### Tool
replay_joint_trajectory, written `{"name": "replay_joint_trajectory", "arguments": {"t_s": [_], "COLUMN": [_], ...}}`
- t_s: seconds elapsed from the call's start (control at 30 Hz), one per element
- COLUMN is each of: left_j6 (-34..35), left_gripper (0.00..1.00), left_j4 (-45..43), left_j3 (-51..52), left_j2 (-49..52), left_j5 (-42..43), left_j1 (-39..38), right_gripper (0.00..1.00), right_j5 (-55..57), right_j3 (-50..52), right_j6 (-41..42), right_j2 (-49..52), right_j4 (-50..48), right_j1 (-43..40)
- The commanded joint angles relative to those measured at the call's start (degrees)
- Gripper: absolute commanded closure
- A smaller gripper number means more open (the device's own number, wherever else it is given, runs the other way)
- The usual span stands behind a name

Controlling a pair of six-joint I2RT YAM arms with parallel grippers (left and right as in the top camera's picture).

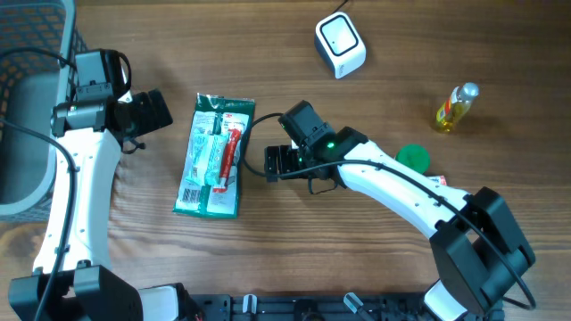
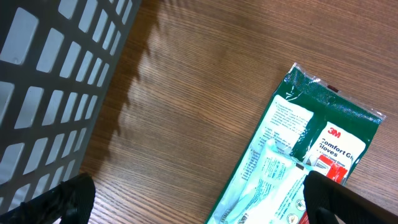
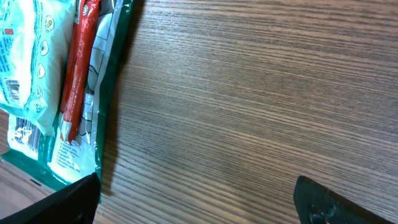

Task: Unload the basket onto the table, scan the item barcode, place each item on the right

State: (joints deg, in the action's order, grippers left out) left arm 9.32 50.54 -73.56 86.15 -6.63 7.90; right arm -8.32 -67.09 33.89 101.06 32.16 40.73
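3M glove packet point(image 1: 214, 156) lying flat on surface point(image 1: 375, 116) between left gripper point(image 1: 150, 111) and right gripper point(image 1: 275, 162), both gaping wide, empty. Likely risk: thin slick film sliding from a pinch, barcode point(image 3: 11, 90) missing the scanner point(image 1: 340, 45).

We've got a brown wood-grain surface point(image 1: 268, 53) here. Left of centre, a green 3M Comfort gloves packet point(image 1: 214, 156) lies flat on it, printed side up. At the far edge sits a white barcode scanner point(image 1: 340, 45), well apart from the packet. Over on the right we see a small yellow bottle point(image 1: 455, 107), with a round green cap point(image 1: 412, 158) near it. A grey mesh basket point(image 1: 45, 27) stands at the left edge.
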Motion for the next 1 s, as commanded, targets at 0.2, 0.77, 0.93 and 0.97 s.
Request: {"name": "replay_joint_trajectory", "arguments": {"t_s": [0.2,0.77,0.93,0.97], "left_j6": [-1.2,-1.4,-1.7,-1.7], "left_gripper": [0.0,0.0,0.0,0.01], "left_j4": [-0.2,-9.9,-10.7,-10.7], "left_j3": [0.0,0.0,0.0,0.0], "left_j2": [0.1,0.1,0.3,0.5], "left_j5": [-2.1,3.5,8.0,7.9], "left_j1": [0.2,0.2,0.2,0.2], "right_gripper": [0.0,0.0,0.0,0.0], "right_j5": [-3.7,-2.7,-2.7,-2.7], "right_j3": [0.0,0.0,0.0,0.0], "right_j6": [0.6,0.8,0.8,0.8], "right_j2": [0.9,0.9,0.9,0.9], "right_j4": [1.0,-7.4,-8.0,-8.0], "right_j1": [-8.6,-13.7,-13.7,-13.7]}}
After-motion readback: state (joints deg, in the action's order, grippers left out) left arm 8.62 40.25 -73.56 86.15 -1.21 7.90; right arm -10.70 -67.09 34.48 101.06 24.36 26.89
